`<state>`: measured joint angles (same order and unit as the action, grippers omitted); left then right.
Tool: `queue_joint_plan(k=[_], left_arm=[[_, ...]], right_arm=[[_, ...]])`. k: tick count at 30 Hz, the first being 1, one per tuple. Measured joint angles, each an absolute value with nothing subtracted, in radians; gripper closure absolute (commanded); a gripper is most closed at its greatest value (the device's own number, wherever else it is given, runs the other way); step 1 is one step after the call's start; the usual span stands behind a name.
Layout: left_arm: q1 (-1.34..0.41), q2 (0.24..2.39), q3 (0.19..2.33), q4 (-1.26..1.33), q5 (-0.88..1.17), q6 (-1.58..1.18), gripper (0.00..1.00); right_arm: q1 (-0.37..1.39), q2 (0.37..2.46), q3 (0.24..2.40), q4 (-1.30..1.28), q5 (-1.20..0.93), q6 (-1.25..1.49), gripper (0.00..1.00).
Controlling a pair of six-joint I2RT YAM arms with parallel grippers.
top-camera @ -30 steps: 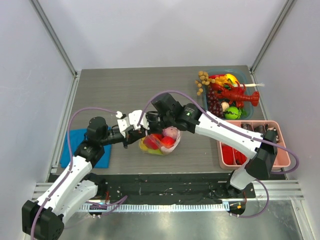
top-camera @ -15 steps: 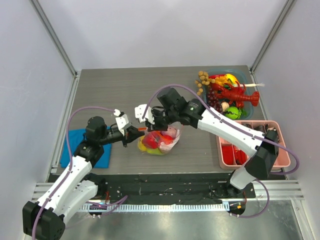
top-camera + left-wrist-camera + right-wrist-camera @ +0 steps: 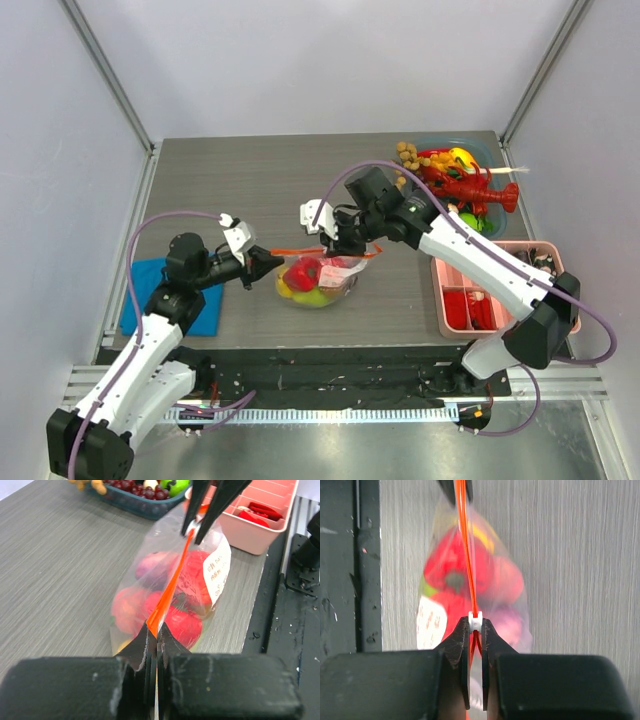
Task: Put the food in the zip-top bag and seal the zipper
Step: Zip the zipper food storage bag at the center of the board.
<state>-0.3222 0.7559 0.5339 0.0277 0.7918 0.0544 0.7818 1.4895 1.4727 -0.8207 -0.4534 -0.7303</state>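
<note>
Orange-red zipper (image 3: pixel 172 584), red food (image 3: pixel 189 626)

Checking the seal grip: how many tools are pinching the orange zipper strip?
2. The left tool pinches the zipper at its left end; the right tool pinches it at the white slider, farther right.

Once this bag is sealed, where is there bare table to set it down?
The widest bare patch is the far half of the table, behind the zip-top bag and left of the blue bin. A narrower strip lies between the bag and the pink tray. The right side is crowded with bin and tray; the blue cloth fills the near-left corner.
</note>
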Motion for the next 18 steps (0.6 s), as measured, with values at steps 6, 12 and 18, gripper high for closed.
queue_joint_plan(k=[6,12,18], left_arm=[[-0.292,0.755,0.535,0.021,0.780,0.033,1.00],[-0.285,0.755,0.538,-0.007,0.772,0.035,1.00],[-0.280,0.759,0.556,-0.035,0.762,0.048,1.00]], right_arm=[[0.723,1.463,1.439,-0.866,-0.446,-0.766,0.99],[0.671,1.430,1.398,-0.904,-0.443,-0.810,0.99],[0.611,1.398,1.367,-0.945,-0.438,-0.861,0.99]])
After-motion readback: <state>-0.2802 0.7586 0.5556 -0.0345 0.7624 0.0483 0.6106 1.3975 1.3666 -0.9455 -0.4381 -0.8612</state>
